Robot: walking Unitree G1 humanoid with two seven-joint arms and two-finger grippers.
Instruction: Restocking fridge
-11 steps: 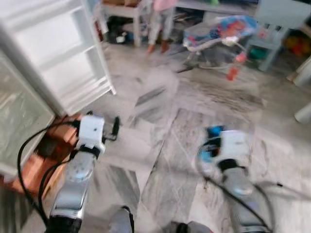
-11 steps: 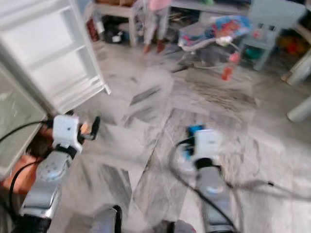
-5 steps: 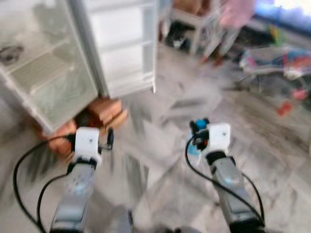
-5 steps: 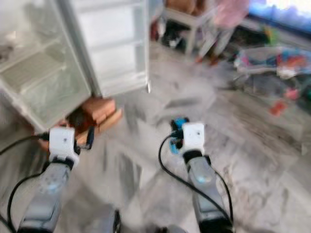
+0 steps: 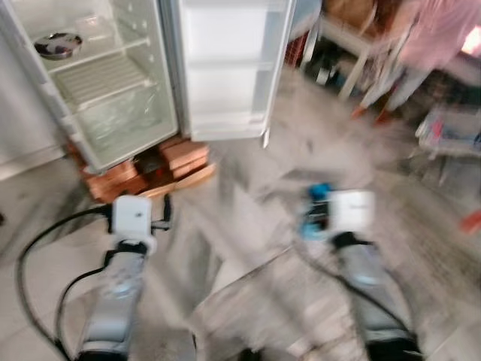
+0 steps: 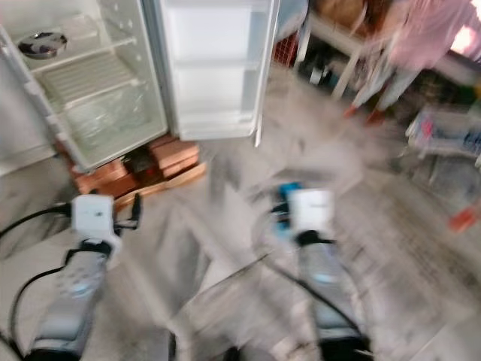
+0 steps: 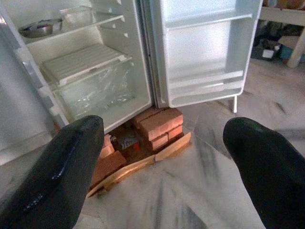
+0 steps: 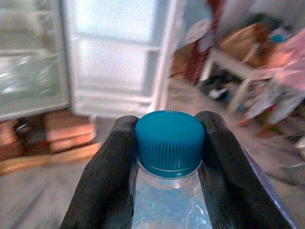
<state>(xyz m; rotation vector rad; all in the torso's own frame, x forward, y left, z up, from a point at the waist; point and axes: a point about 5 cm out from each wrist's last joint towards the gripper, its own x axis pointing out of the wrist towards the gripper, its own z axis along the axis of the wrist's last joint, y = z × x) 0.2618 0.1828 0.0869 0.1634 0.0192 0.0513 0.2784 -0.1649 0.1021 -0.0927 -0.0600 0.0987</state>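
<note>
From the head, the open fridge (image 5: 113, 83) on bricks (image 5: 161, 162) stands at eleven o'clock, a metal bowl (image 5: 58, 45) on its upper shelf. The left gripper (image 7: 162, 171), fingers spread with nothing between them, faces the fridge. The right gripper (image 8: 167, 157) pinches a clear bottle (image 8: 169, 210) just below its blue cap (image 8: 169, 143), twelve o'clock before the wrist.

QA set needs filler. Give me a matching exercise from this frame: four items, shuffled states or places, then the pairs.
Column 1:
1. bottle
2. fridge door
3. metal bowl
4. bricks

Column 2:
A. swung open
B. stacked under the fridge
C. on an upper fridge shelf
D. clamped at the neck by the right gripper

Pairs: 1-D, 2-A, 3-C, 4-B
</note>
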